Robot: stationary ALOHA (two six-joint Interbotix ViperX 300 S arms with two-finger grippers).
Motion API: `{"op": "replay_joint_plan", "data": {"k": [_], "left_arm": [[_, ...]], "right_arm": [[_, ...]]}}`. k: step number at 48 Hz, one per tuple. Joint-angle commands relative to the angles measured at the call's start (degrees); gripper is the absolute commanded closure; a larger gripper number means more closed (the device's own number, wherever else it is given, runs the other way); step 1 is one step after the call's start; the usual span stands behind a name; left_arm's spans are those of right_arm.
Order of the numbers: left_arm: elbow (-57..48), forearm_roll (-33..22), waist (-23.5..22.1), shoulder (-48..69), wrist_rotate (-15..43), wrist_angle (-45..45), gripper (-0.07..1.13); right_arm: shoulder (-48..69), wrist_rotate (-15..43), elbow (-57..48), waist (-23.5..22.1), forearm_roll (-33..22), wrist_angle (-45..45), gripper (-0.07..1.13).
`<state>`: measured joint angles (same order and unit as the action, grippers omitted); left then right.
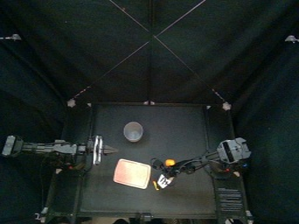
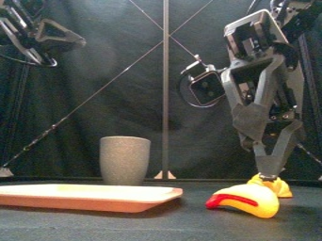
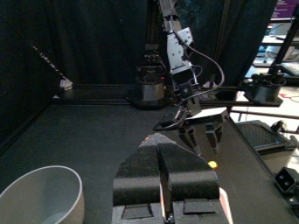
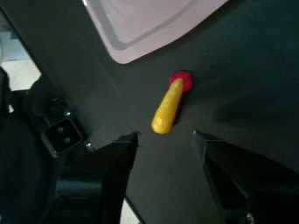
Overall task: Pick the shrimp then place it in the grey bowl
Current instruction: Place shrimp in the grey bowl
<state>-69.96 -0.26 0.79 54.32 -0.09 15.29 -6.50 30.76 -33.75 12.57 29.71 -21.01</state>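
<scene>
two pincers are in view, and only the right pincer [image 2: 268, 173] is down near the tabletop [image 2: 189, 224]. its jaws are released, spread wide apart in the right wrist view, and they grasp nothing. the shrimp [image 4: 172, 103], yellow with a red end, lies flat on the tabletop just ahead of the jaw tips, roughly in line with the gap between them. its yellow end points back toward the pincer and its red end points away. seen from the front, the pincer's tips hang right over the yellow end; i cannot tell whether they touch it. the pink tray [image 2: 88, 196] lies flat beyond the shrimp's red end, near it but apart. the grey bowl [image 2: 124, 160], a tall speckled cup, stands upright well apart from the right pincer, past the tray and nearer the back curtain. the left pincer [image 3: 163, 164] hangs above the tabletop on the far side of the tray from the right one, its jaws clenched together on nothing. the grey bowl stands near it, lower down and off to one side.
</scene>
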Motion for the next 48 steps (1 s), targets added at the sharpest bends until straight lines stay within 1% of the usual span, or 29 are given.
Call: {"op": "replay_joint_plan", "data": {"k": [1, 8, 11, 14, 21, 27, 40, 44, 48], "left_arm": [[0.62, 0.09, 0.09, -0.18, 0.18, 0.26, 0.99], [0.44, 0.09, 0.18, -0.18, 0.18, 0.26, 0.99], [0.18, 0.09, 0.18, -0.26, 0.18, 0.26, 0.99], [-0.09, 0.09, 0.26, -0.18, 0.18, 0.26, 0.99], [-0.7, 0.0, 0.26, -0.18, 0.09, 0.26, 0.99], [-1.23, 0.0, 0.26, -0.18, 0.0, 0.26, 0.99], [-1.32, 0.09, 0.26, -0.18, 0.09, 0.26, 0.99], [-1.41, 0.09, 0.18, -0.09, 0.09, 0.26, 0.99], [-1.58, 0.0, 0.18, -0.09, 0.09, 0.26, 0.99]], "right_arm": [[-0.26, 7.91, 2.64, 0.26, -9.84, -2.81, 0.19], [-2.64, 18.72, 7.03, 0.7, -22.24, -7.56, 0.19], [-3.25, 21.8, 8.88, 1.76, -25.4, -7.82, 0.19], [-3.6, 23.82, 10.37, 2.55, -27.07, -8.09, 0.19], [-4.04, 26.02, 10.99, 3.69, -27.25, -8.17, 0.19], [-6.33, 25.93, 12.04, 4.31, -24.79, -7.47, 0.19], [-10.63, 25.93, 15.29, 4.83, -24.08, -9.32, 0.21], [-10.9, 25.93, 16.0, 4.92, -24.08, -10.9, 0.25], [-10.9, 25.93, 16.44, 5.01, -24.17, -12.74, 0.34]]}}
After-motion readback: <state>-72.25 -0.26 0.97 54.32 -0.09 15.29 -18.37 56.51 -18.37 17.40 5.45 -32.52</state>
